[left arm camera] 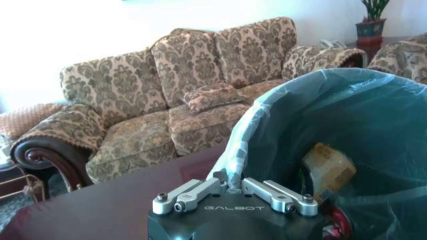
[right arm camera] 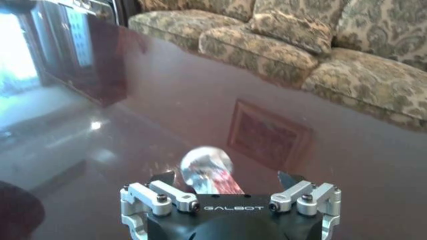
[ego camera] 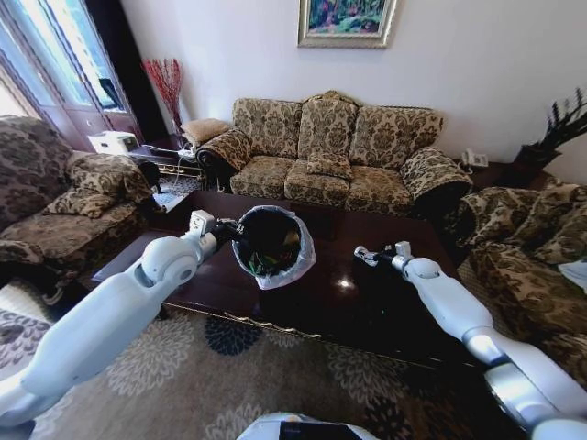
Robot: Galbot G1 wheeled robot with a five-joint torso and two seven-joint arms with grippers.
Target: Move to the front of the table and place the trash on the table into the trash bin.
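Both arms reach forward over the dark glossy desk [ego camera: 303, 302]. The left arm stretches from the lower left with its elbow bent, and its left gripper [left arm camera: 230, 186] is closed on the rim of the trash bin [ego camera: 271, 242], pinching the edge of the white bag liner. The bin stands on the desk, left of centre, tipped a little toward the robot. Inside it lie a tan-orange packet [left arm camera: 327, 169] and something green [ego camera: 290, 244] (half buried in shadow); a red scrap shows at the bottom edge of the left wrist view, mostly cut off.

The right arm extends from the lower right, its wrist low over the desk's right half. The right gripper [right arm camera: 227, 176] is spread wide, its fingers on either side of a silver-white wrapper [right arm camera: 208, 170] lying on the desk, not touching it. The wrapper's near end is hidden behind the gripper body.
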